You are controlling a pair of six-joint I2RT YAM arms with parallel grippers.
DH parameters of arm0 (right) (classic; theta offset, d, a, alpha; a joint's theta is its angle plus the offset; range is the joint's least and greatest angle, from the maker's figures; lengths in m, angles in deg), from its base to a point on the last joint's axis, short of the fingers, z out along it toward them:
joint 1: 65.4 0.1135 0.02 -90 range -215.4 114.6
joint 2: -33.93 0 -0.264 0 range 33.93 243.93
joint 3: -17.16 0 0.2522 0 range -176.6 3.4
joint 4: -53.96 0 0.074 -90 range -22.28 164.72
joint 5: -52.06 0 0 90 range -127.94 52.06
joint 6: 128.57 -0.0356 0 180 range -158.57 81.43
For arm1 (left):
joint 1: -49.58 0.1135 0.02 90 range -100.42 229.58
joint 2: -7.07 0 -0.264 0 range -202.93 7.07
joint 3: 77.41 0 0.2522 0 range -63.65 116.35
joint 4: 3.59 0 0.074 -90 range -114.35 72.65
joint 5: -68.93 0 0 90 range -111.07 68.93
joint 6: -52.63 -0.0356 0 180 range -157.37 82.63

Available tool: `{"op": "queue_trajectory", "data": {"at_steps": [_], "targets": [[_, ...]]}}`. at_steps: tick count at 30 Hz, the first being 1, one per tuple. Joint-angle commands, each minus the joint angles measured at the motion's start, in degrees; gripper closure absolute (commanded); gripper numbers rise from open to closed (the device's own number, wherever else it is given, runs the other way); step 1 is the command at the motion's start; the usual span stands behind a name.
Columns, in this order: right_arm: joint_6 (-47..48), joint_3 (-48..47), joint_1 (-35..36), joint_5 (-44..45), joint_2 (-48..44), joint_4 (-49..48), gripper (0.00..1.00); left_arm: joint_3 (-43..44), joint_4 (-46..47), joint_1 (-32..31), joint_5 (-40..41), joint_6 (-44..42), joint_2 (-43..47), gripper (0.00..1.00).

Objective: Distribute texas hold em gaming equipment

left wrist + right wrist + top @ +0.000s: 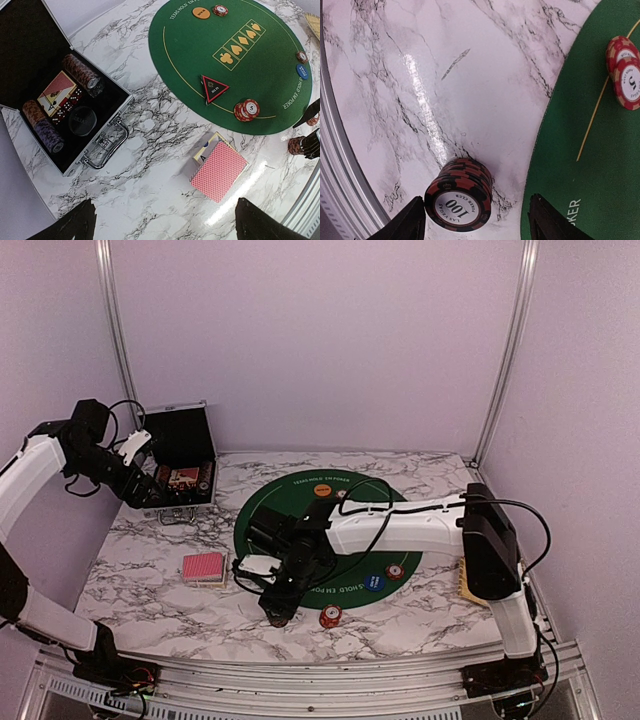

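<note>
Both jaws gape wide: left jaws empty, right jaws straddling a chip stack.

Red-backed deck lies on marble near the green mat, apart from the open case.

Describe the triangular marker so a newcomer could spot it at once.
Start at the round green mat on the marble table. On its side nearest the red-backed card deck, beside a red-and-white chip stack, lies the marker. It alone is triangular, dark with a red border.
</note>
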Motion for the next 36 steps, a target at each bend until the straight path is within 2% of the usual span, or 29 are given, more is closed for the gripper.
{"op": "queue_trajectory", "data": {"at_steps": [1,11,22,26,36], "targets": [[0.77,0.72,0.91,-0.67,-0.03,-1.25,0.31,1.31,-1.49,-0.23,0.24,0.02,1.96,0.01],[1.29,0.92,1.55,-1.30,0.56,-1.99,0.34,0.79,-1.54,-0.23,0.54,-0.07,2.87,0.01],[1.41,1.20,1.60,-1.57,1.16,-2.07,0.43,0.92,-1.49,-0.23,0.76,-0.19,2.97,0.01],[1.30,1.17,1.60,-1.65,1.05,-2.13,0.51,0.87,-1.48,-0.23,0.74,-0.31,3.08,0.01],[0.96,1.61,1.62,-1.26,-1.20,-2.22,0.83,1.00,-1.54,-0.23,0.63,-0.42,3.06,0.01]]}}
